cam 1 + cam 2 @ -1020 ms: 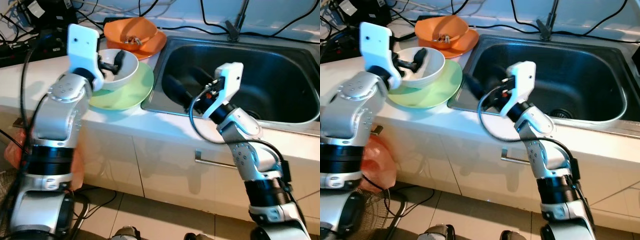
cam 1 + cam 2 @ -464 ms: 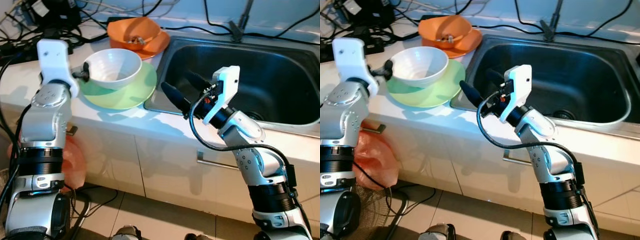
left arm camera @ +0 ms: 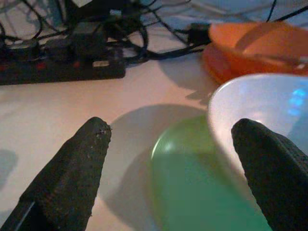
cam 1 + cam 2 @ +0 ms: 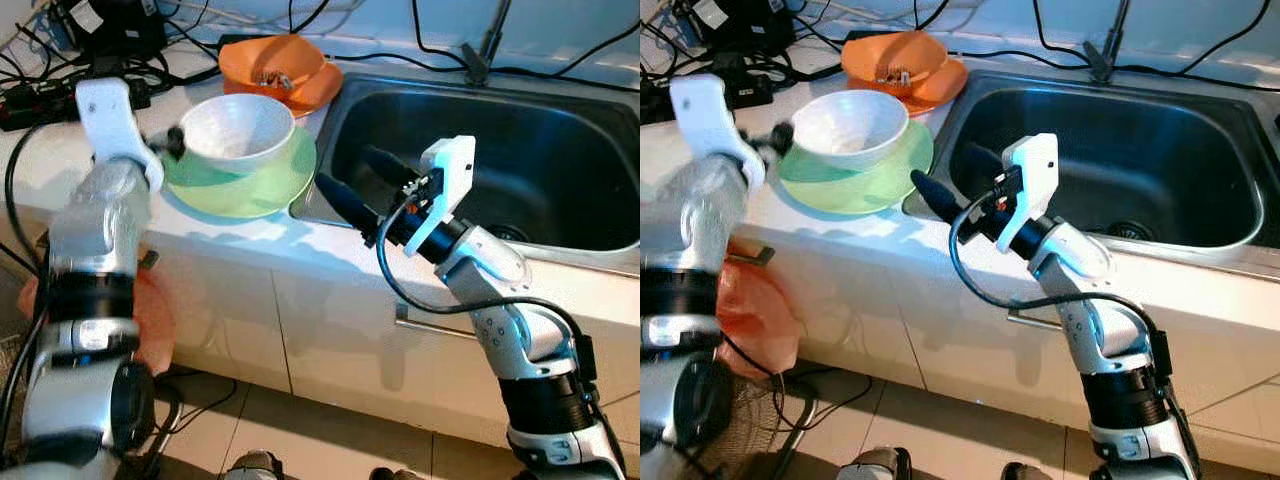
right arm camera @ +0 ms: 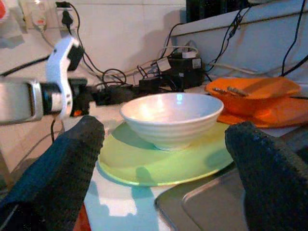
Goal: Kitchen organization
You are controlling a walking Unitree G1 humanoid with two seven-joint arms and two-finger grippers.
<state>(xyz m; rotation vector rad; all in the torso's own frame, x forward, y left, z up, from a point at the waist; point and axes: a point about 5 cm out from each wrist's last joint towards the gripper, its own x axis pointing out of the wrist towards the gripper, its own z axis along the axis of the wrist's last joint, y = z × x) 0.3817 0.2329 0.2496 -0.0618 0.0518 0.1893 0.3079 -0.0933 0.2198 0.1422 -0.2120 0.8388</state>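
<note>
My left pincer (image 3: 168,178) fingers apart, empty, just beside white bowl (image 4: 236,127), at rim side. White bowl upright, mouth up, round so no long axis, sits on green plate (image 4: 262,185) on white surface (image 4: 60,150). Orange bowl (image 4: 272,62) on orange plate behind; contents too small to tell. Cables, power strip (image 3: 57,72) behind, cluttered. My right pincer (image 5: 163,159) fingers apart, empty, over sink (image 4: 560,150) edge, pointing toward bowl. Sink cut off at right.

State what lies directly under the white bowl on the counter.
The white bowl stands on a green plate, which rests on the counter. The plate's middle is covered by the bowl.
</note>
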